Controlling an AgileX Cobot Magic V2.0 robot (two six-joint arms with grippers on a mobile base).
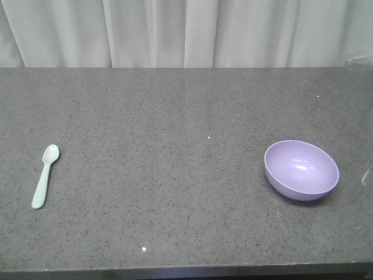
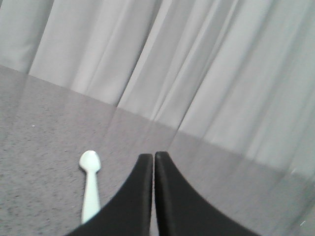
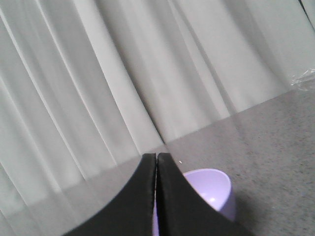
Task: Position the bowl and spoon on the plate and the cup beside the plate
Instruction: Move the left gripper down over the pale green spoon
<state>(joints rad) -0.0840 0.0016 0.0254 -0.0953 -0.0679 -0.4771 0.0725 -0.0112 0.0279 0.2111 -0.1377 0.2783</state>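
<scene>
Both left gripper (image 2: 153, 155) and right gripper (image 3: 156, 156) are pressed together, with the spoon (image 1: 45, 175) well apart from the bowl (image 1: 301, 170).

Spoon (image 1: 45, 175) lies left on table (image 1: 175, 146); bowl (image 1: 301, 170) right.

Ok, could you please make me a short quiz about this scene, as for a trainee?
1. True or false: the spoon lies inside the bowl.
2. Choose one: the left claw is A) open, B) shut on the spoon, C) shut and empty.
3. Short answer: which thing shows just beyond the right claw in its wrist view?

Key: 1 false; 2 C; 3 the bowl.
</scene>
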